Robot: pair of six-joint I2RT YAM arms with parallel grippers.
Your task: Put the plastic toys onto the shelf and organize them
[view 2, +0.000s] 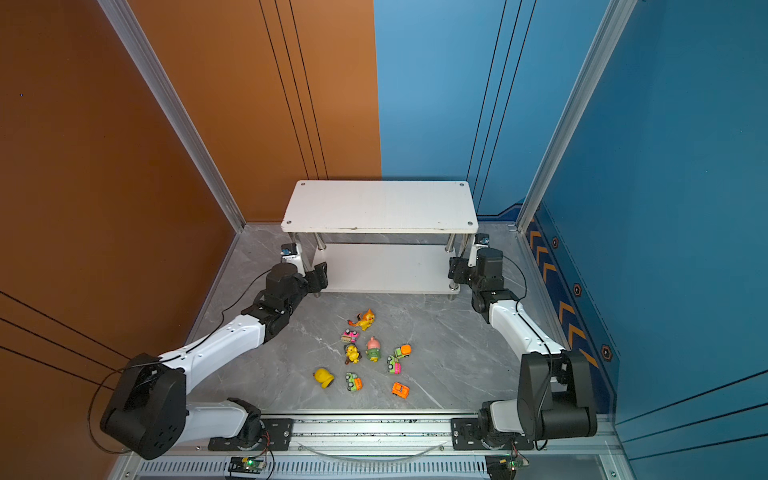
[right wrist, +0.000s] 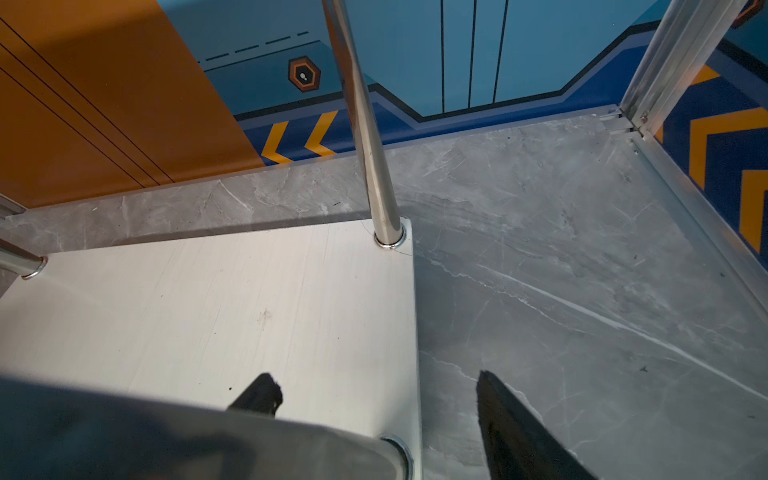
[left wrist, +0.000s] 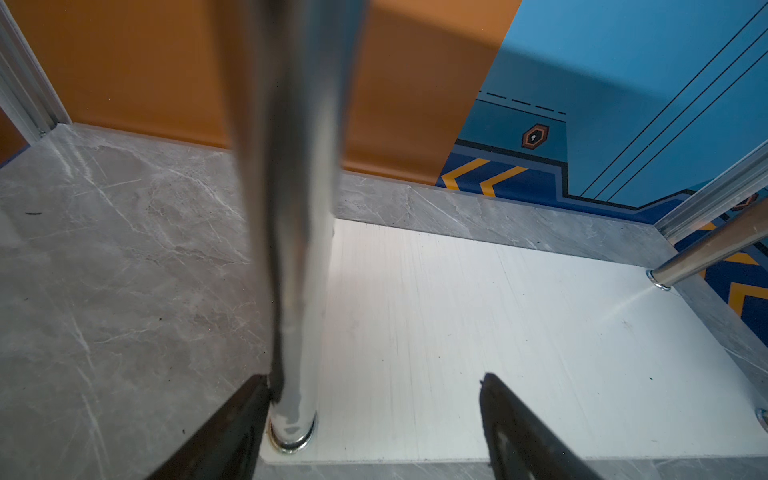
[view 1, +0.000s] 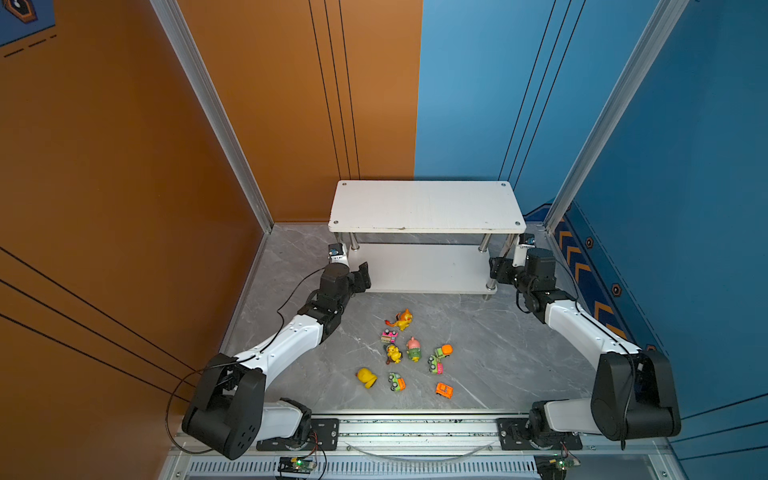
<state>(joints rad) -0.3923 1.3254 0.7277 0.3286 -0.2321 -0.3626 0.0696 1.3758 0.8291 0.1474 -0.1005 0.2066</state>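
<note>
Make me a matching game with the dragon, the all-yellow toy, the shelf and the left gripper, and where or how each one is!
Things: 1 dragon; 2 all-yellow toy; 3 shelf; 4 left gripper.
States: A no toys on it; B open, astride a chrome leg; C toy nearest the shelf; D leftmost toy.
Pairs: 1-C, 2-D, 3-A, 4-B.

The cell is enclosed on three sides. An orange wall [view 1: 104, 166] is noted at left and across part of the back; the rest is covered by blue wall [view 1: 478, 104]. Thin black lines [view 1: 332, 83] are printed on both. Aluminium posts [view 1: 214, 112] are fitted in the back corners. Orange chevrons [view 1: 581, 269] are marked low on the right. The table [view 1: 498, 353] is finished in grey marble pattern.
</note>
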